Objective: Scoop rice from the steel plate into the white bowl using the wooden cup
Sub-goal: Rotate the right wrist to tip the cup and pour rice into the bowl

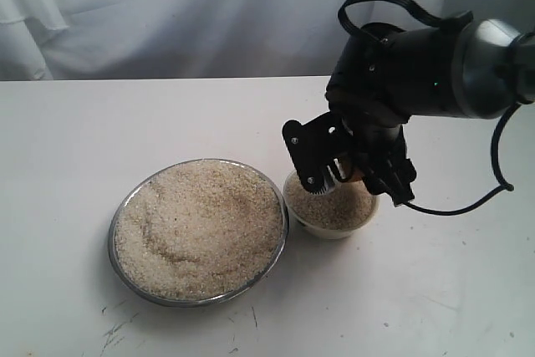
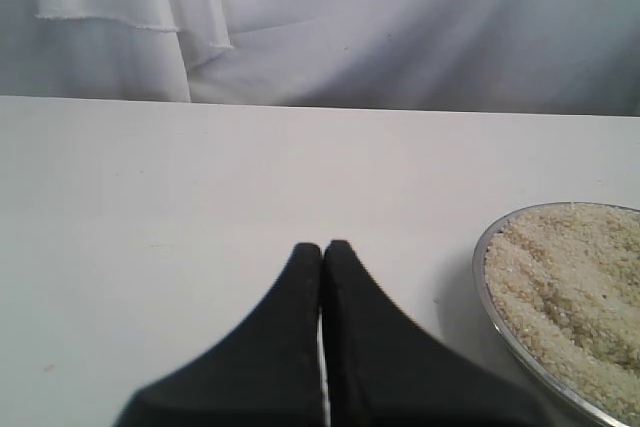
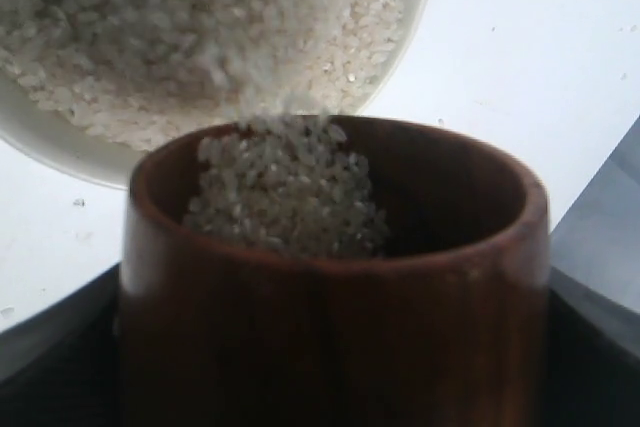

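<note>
My right gripper (image 1: pixel 347 175) had the wooden cup (image 3: pixel 330 327) clamped between widely spread jaws, one dark finger (image 3: pixel 50 362) showing at either side of the cup wall. The cup was tipped over the white bowl (image 1: pixel 334 232), and rice (image 3: pixel 285 192) was heaped at its lower lip, with blurred grains dropping off it into the bowl. In the exterior view the arm hid nearly all of the cup. The bowl already held a good layer of rice.

The bowl stood on the white table (image 1: pixel 75 131) about midway between the back and front edges. It was just beside the steel plate (image 1: pixel 114 232), on the right arm's side. I could not tell whether their rims touched. The plate lay nearer the front edge and was piled with rice across its whole width.

My left gripper (image 2: pixel 322 252) was closed, its black fingertips pressed together with nothing between them. It hung over bare tabletop a little way from the plate's rim.
</note>
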Available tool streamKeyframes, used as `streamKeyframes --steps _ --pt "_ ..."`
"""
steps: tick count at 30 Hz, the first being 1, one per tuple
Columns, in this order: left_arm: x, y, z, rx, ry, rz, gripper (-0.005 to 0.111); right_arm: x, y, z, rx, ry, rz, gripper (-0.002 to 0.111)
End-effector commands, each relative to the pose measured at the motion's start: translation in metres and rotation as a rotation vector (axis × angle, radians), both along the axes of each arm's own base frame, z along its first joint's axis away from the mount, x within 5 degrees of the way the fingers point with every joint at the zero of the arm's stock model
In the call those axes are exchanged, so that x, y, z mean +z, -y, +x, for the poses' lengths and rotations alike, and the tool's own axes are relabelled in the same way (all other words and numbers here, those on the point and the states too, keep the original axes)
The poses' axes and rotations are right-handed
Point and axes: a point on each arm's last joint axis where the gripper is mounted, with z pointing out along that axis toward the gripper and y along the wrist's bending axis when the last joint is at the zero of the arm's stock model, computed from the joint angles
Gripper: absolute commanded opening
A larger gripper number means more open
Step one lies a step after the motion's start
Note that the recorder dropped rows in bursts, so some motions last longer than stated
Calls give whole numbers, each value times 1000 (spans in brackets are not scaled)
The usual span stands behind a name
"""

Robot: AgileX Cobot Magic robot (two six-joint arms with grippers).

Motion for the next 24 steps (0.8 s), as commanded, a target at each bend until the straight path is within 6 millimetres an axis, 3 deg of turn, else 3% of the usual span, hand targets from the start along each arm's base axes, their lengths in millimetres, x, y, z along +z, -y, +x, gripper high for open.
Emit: streamKeyframes --steps 1,24 --pt "-1 0 0 -1 7 -4 0 1 0 -1 3 13 -18 0" --pt "-1 0 0 -1 7 -4 0 7 -9 -10 26 80 -108 0"
